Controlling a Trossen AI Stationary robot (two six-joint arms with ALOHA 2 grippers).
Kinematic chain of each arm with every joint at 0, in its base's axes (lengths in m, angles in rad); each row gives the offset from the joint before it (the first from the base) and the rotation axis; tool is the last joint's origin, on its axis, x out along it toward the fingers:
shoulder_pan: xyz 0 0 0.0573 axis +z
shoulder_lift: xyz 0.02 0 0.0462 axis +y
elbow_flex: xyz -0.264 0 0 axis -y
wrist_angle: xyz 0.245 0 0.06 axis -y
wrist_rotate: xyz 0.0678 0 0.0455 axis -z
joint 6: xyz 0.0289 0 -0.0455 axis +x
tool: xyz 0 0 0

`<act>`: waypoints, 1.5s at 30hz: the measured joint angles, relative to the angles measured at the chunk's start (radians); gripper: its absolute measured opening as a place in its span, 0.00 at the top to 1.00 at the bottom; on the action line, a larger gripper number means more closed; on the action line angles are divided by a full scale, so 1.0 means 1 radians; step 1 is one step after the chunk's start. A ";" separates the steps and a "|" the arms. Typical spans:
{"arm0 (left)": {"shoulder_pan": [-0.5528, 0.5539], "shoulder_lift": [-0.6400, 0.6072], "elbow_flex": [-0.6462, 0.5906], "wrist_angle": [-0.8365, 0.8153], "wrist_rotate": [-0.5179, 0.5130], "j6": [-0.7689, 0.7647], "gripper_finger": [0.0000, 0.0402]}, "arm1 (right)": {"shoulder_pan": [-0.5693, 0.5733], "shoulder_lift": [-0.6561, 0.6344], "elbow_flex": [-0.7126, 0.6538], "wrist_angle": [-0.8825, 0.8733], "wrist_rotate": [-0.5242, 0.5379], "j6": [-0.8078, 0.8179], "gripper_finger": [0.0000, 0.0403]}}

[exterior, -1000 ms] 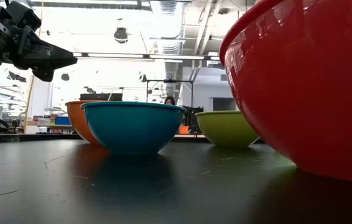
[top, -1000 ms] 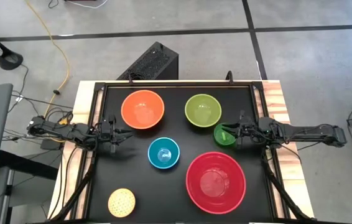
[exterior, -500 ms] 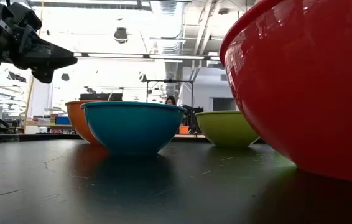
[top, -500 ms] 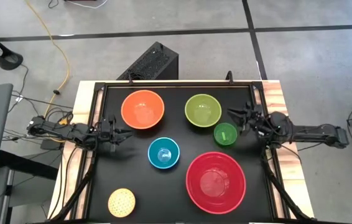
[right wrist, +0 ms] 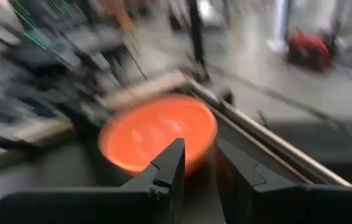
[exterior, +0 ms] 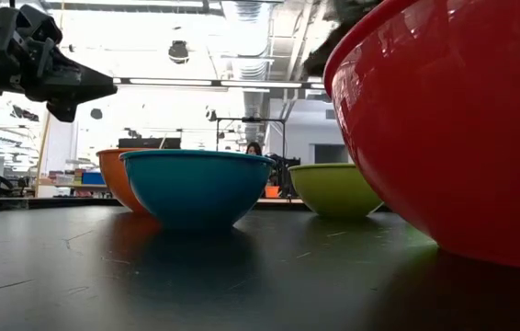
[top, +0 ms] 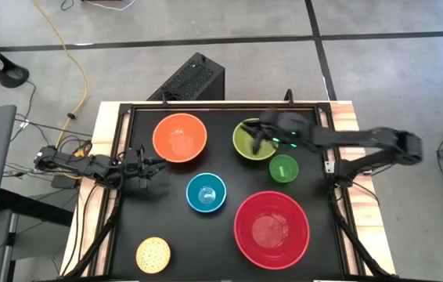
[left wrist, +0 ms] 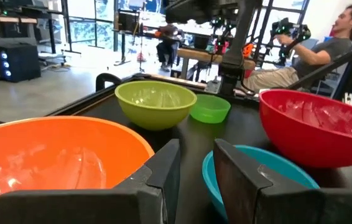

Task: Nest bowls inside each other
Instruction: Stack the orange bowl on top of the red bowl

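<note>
Five bowls rest upright on their bases on the black table (top: 323, 258). They are orange (top: 179, 138), lime green (top: 254, 145), small dark green (top: 283, 168), blue (top: 206, 193) and large red (top: 271, 227). A speckled yellow (top: 153, 254) disc lies flat on the table. My right gripper (top: 253, 131) hovers above the lime green bowl. Its fingers stand a little apart (right wrist: 198, 149) with nothing between them, pointing toward the orange bowl (right wrist: 157, 134). At the table's left edge my left gripper (top: 157, 164) waits level, slightly open (left wrist: 196, 149) and holding nothing.
A raised black frame (top: 206, 106) runs round the table. A black box (top: 194, 78) and a yellow cable (top: 77, 70) lie on the floor beyond the far edge. A seated person (left wrist: 325, 56) shows in the room behind the table.
My right gripper has left the dark green bowl's side. It has risen and swung toward the far edge, then toward the table's left, and now hangs over the lime green bowl. All the bowls stand where they were.
</note>
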 joint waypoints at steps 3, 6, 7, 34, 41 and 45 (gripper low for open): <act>0.000 0.000 0.002 -0.022 0.001 0.000 0.78 | -0.032 0.175 0.189 -0.113 -0.005 0.001 0.68; 0.000 0.000 0.002 -0.025 0.001 0.000 0.78 | -0.061 0.335 0.377 -0.277 -0.010 0.000 0.58; 0.000 0.000 0.002 -0.025 0.001 -0.001 0.78 | -0.068 0.385 0.430 -0.321 -0.011 0.000 0.54; 0.000 0.007 0.003 -0.028 0.003 0.000 0.78 | -0.101 1.011 1.030 -0.536 -0.006 0.069 0.33; 0.000 0.008 0.003 -0.029 0.002 0.000 0.78 | -0.101 1.028 1.031 -0.557 -0.009 0.097 0.34; 0.000 0.008 0.003 -0.029 0.002 0.000 0.78 | -0.100 1.029 1.031 -0.551 -0.014 0.111 0.43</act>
